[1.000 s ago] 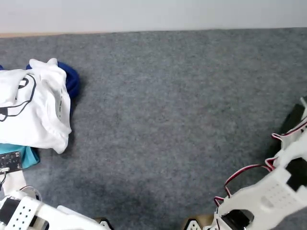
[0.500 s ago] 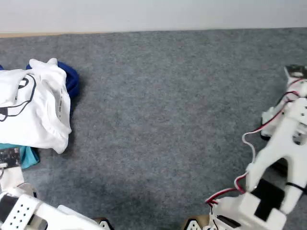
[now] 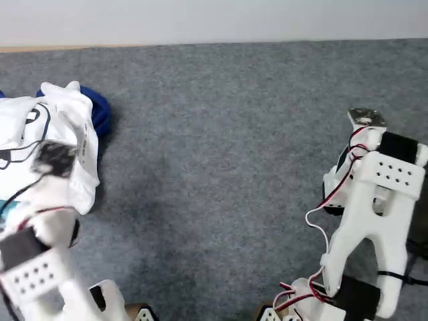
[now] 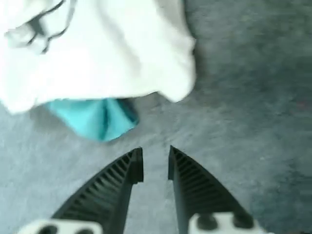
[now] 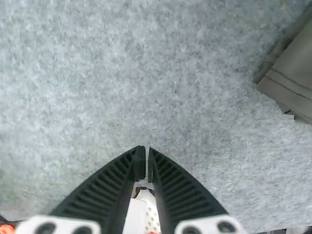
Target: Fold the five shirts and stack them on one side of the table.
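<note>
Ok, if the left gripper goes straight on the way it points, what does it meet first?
Probably the white shirt at its edge, with the teal shirt just off that line. If the left gripper angles down, the grey mat comes first; depth is unclear.

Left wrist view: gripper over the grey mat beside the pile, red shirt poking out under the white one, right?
Not red: the left wrist view shows a teal shirt poking out under the white shirt. The left gripper is over the grey mat beside them.
</note>
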Available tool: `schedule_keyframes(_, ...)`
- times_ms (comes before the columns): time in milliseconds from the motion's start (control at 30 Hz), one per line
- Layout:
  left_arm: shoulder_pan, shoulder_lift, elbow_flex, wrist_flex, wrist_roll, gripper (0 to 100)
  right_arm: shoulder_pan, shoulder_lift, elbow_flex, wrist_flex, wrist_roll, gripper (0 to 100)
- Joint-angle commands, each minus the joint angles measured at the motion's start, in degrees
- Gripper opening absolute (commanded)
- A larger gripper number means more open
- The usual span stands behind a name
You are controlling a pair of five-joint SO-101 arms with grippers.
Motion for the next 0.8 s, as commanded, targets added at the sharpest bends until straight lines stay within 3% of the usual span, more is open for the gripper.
schedule_keyframes(0,3.96,8.79,-4.26,-2.02,0.88,10,-0.66,-3.03,-0.09,2.24,2.90,0.9)
schedule_keyframes(400,3.96,42.11,-23.43,-2.11,-5.80,27,-0.57,-2.59,-0.18,2.33,4.31,0.9)
schedule_keyframes(767,3.78,58.73,-25.10,-16.35,-8.18,27,-0.57,-3.03,-0.26,2.42,4.40,0.9)
